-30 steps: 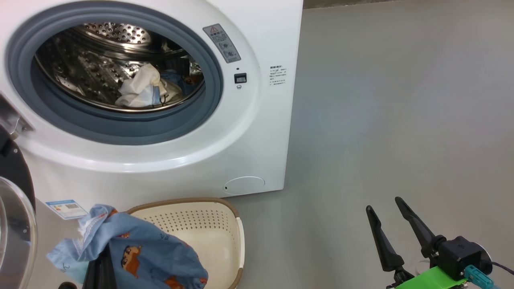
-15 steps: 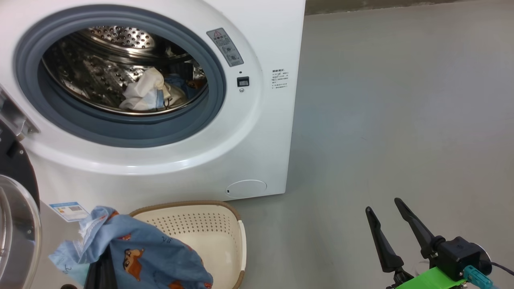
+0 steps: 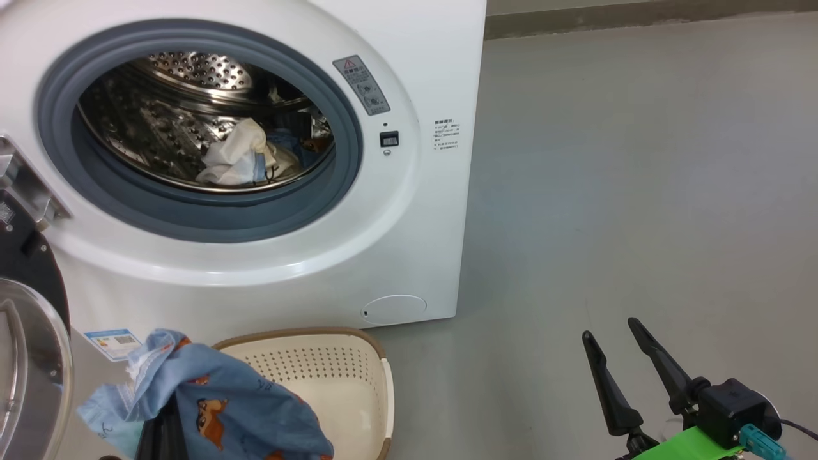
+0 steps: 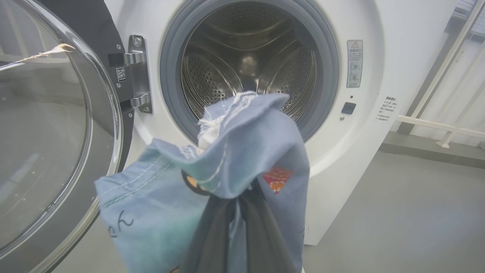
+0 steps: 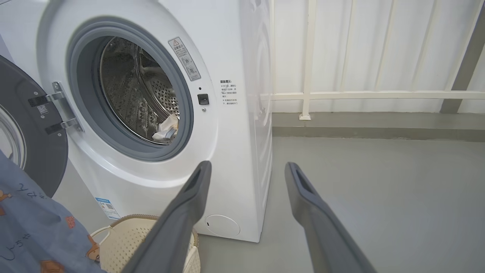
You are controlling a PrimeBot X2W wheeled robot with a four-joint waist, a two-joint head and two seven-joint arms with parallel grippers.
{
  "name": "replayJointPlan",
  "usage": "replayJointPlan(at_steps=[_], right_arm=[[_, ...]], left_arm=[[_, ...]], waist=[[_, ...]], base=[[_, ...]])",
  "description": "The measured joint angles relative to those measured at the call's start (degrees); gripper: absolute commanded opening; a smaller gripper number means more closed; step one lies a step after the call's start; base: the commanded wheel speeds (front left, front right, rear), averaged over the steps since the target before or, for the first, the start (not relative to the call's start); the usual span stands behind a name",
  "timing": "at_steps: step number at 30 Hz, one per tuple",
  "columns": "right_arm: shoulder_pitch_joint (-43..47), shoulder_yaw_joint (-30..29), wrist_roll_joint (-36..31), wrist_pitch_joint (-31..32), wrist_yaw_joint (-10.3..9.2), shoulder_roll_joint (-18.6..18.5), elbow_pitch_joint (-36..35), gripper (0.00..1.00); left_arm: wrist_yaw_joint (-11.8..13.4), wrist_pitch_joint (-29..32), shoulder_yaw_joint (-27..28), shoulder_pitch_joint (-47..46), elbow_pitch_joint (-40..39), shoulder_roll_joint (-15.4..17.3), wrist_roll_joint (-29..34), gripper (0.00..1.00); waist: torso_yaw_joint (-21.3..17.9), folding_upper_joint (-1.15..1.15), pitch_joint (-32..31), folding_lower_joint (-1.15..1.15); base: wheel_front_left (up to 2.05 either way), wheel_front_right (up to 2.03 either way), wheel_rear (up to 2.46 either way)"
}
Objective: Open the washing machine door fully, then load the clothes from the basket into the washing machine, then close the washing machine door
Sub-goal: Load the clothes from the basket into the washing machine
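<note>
Head view: light-blue garment [image 3: 217,402] bunched over the left gripper [image 3: 160,434], above the basket [image 3: 300,333], below the washing machine [image 3: 396,243] opening.

Left wrist view: left gripper clenched on the garment. Its long axis slants, peak towards the drum [image 4: 250,68]. Door [image 4: 57,132] swung wide. Advise: lift clear of the seal [image 4: 170,76], release deep inside.

Right wrist view: right gripper [image 5: 246,168] splayed, empty.

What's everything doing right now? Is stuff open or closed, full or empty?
Door: wide open.
Drum: some clothes inside.
Basket: visible part empty.
Blue garment: hanging from left gripper.
Left gripper: jaws shut on blue garment.
Right gripper: jaws open, empty.
</note>
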Motion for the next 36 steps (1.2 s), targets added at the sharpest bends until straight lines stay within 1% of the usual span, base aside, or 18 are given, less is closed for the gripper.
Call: replayJointPlan(at_steps=[2,14,18,25,30,35,36], right_arm=[[0.2,0.0,0.9,0.0,0.0,0.0,0.0,1.0],[1.1,0.4,1.1,0.0,0.0,0.0,0.0,1.0],[1.1,0.6,1.1,0.0,0.0,0.2,0.0,1.0],[0.8,0.8,1.1,0.0,0.0,0.8,0.0,1.0],[-0.1,1.3,1.1,0.0,0.0,1.8,-0.2,1.0],[-3.1,2.1,0.9,0.0,0.0,2.7,-0.7,1.0],[-3.6,2.2,0.6,0.0,0.0,2.8,-0.8,1.0]], left_arm=[[0.2,0.0,0.0,0.2,-0.2,0.0,0.0,0.0],[0.2,0.0,-0.1,0.6,-0.7,0.0,0.0,0.0],[-0.3,0.0,-0.4,-0.5,-0.5,0.1,0.0,0.0],[-0.5,0.1,-0.3,-6.9,1.9,0.8,0.1,0.0],[-1.4,0.6,0.4,-12.8,6.0,2.6,-0.2,0.0],[-1.9,0.6,1.3,-20.1,10.2,4.2,-0.5,0.0],[-2.4,0.6,1.4,-21.7,11.1,4.5,-0.5,0.0]], waist=[[0.1,0.0,-0.2,0.0],[0.0,0.0,-0.5,0.0],[-0.4,0.0,0.2,0.0],[-1.6,0.0,2.2,0.0],[-2.6,0.0,4.7,0.0],[-3.8,0.0,7.7,0.0],[-4.1,0.0,8.4,0.0]], base=[[0.0,0.0,0.0],[0.0,0.0,0.0],[0.0,0.0,0.0],[0.0,0.0,0.0],[0.0,0.0,0.0],[0.0,0.0,0.0],[0.0,0.0,0.0]])
